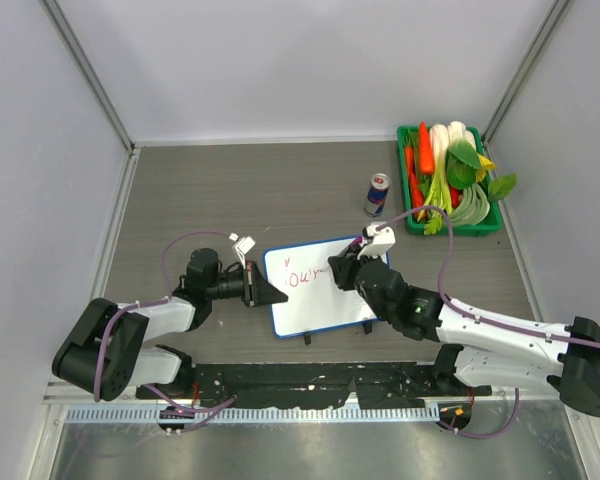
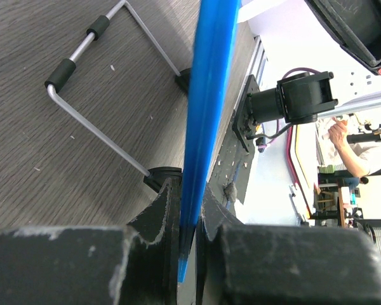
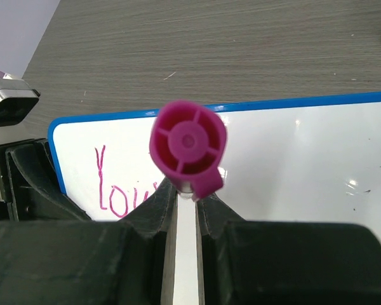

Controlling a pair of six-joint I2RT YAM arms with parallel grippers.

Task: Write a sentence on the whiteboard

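The left gripper (image 1: pixel 268 291) is clamping the whiteboard's (image 1: pixel 325 307) rim; the right gripper (image 1: pixel 341 272) is holding a marker (image 3: pixel 188 147) (pink) over it.

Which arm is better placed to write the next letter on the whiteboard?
Right. Its jaws grip the pink marker over the whiteboard, beside the letters; the left jaws only clamp the board's blue edge.

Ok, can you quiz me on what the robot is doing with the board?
1. True or false: the left gripper is clamped on the whiteboard edge.
2. What colour is the marker in the right gripper? A green, B pink, C black.
3. Fill in: the can stands beside a green tray of ____.
Key: 1 true; 2 B; 3 vegetables.
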